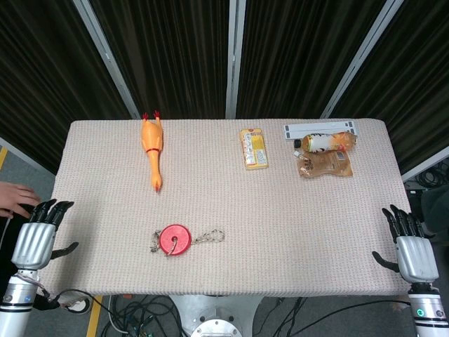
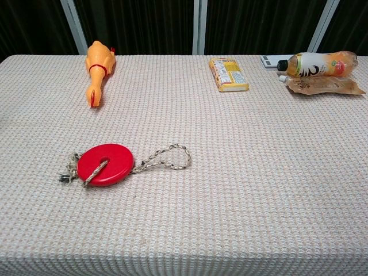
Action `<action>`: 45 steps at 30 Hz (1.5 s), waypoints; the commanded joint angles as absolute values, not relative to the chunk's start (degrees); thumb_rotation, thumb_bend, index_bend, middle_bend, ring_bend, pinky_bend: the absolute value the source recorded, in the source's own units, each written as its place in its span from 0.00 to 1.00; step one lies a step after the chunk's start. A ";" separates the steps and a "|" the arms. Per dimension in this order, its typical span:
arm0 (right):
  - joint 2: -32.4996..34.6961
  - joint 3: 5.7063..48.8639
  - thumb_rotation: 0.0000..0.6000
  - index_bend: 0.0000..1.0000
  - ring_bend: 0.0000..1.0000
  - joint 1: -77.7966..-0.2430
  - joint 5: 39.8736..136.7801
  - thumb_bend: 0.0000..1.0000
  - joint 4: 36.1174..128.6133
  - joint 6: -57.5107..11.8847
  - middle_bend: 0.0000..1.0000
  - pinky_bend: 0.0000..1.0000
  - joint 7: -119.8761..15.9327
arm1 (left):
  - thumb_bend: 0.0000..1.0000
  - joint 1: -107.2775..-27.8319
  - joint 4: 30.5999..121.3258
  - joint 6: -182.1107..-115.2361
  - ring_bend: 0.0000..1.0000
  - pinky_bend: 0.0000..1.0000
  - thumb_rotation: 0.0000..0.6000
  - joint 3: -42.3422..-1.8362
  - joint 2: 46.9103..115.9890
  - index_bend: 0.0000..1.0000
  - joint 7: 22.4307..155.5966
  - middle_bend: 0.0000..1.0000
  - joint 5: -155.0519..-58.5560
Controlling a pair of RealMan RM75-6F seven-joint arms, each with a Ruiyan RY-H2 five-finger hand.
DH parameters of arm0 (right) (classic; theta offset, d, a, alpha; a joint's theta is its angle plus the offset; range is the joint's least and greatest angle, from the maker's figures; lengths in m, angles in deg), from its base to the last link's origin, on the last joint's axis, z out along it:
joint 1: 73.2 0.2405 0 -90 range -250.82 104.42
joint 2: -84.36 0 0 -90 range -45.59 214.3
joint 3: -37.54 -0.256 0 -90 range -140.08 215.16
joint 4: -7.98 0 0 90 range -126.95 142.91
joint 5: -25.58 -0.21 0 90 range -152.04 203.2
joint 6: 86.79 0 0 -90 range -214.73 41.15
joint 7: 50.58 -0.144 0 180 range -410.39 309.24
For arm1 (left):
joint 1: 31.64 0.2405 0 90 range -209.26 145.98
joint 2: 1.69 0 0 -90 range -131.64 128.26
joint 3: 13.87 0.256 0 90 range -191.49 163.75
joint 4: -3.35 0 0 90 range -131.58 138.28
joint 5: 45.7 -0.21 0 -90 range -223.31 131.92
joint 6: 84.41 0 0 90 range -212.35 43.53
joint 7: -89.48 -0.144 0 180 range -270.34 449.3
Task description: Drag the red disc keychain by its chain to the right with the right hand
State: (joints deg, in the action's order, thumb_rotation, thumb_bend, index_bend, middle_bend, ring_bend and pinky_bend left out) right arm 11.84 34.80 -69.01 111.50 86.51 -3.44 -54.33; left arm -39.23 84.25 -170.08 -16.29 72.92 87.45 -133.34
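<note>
Both hands off the table edges, holding nothing, fingers apart.
Disc lies lower left of centre, chain looped to its right. Left hand lower left, right hand lower right, thumbs spread out to the side.

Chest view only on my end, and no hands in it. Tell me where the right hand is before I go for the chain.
Observer: The right hand hangs off the table's right edge, fingers apart, holding nothing.
Operator: Give me the left one too.
Observer: The left hand sits off the left edge, also empty.
Operator: Report anything near it.
Observer: A person's hand rests just beyond the table's left edge, close beside the left hand.
</note>
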 commanded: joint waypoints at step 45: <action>-4.63 24.78 1.00 0.00 0.00 -31.85 94.38 0.09 106.37 -43.98 0.00 0.00 -28.09 | 0.02 -37.70 80.29 -170.13 0.10 0.14 1.00 -16.18 73.83 0.17 90.88 0.17 -131.38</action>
